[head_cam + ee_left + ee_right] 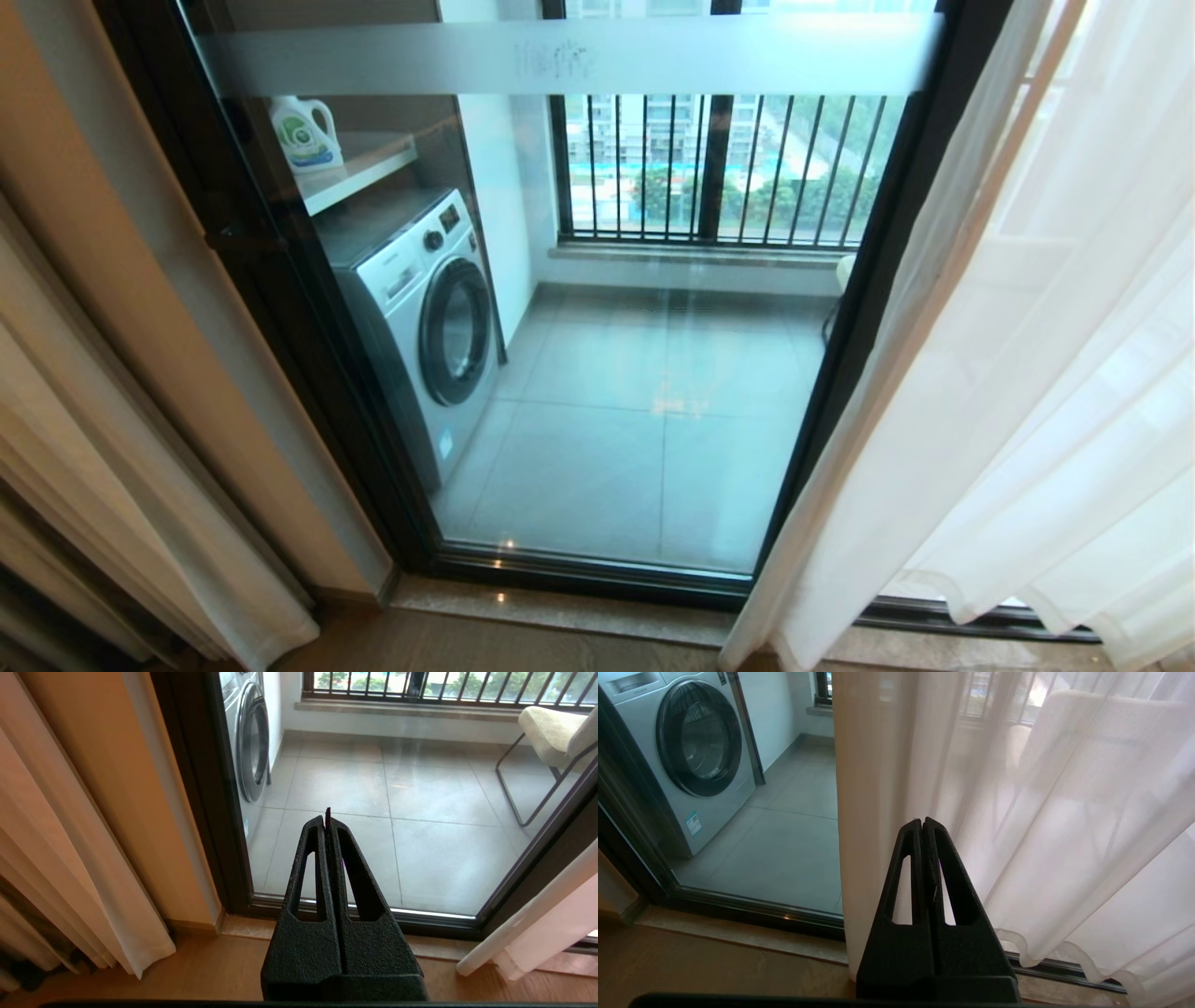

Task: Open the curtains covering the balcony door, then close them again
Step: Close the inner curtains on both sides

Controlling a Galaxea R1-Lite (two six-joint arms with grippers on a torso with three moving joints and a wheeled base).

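Both your left tool point(327, 819) and right tool point(922, 823) are closed and empty; reaching thus, you may push the curtains point(1008, 392) without gripping.

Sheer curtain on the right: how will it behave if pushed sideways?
Probably floppy: the sheer curtain hangs in soft pleats and should bunch, not slide as a sheet. Likely light, since it is see-through. Its loose hem may drag along the floor.

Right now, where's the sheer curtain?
Head view: the sheer curtain hangs bunched on the right, beside the balcony door frame's right edge, leaving the glass uncovered. The right wrist view shows it just ahead of the shut right pincer.
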